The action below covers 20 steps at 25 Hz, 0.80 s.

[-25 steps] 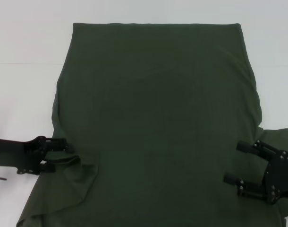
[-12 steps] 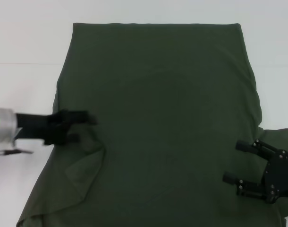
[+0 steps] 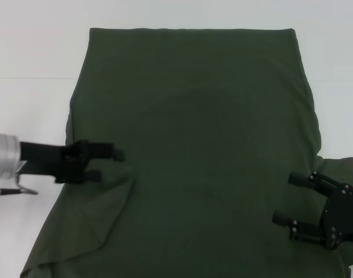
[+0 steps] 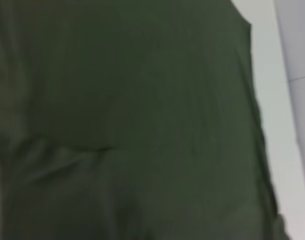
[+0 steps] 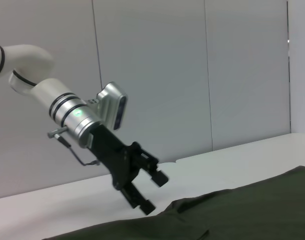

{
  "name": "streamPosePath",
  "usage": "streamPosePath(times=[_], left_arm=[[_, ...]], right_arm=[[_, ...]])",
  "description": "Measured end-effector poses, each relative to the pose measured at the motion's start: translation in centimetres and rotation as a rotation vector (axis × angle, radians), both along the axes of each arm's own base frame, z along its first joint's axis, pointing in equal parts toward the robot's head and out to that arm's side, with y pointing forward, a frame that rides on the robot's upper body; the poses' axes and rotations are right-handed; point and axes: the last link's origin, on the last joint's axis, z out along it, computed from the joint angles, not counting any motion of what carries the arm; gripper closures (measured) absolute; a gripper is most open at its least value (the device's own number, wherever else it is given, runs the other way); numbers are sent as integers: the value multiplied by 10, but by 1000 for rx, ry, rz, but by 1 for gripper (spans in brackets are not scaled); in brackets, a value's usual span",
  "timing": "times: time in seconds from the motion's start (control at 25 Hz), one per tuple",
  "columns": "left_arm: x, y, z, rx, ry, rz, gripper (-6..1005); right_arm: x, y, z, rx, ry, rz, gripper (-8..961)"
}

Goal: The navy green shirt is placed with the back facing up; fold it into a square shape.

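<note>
The shirt (image 3: pixel 194 156) lies on the table (image 3: pixel 32 52). The left gripper (image 3: pixel 107 164) hovers over its left edge, the right gripper (image 3: pixel 287 200) over its near right.

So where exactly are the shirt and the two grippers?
navy green shirt (image 3: pixel 194 145): head view, middle of its plain back.
left gripper (image 3: pixel 107 164): head view, between its open fingertips.
right gripper (image 3: pixel 285 198): head view, between its open fingertips.

The navy green shirt (image 3: pixel 194 145) is matt, soft cloth; the table (image 3: pixel 32 52) smooth white.
</note>
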Motion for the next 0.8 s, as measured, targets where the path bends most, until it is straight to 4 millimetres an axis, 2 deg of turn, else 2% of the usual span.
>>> streamPosePath(times=[0.24,0.8], left_arm=[[-15,-12,2,-36,85,-42,129],[-20,-12,-6,-41,167,-120,129]], right_arm=[[0,0,0,-1,1,2,40],[-1,0,0,-1,2,5,39]])
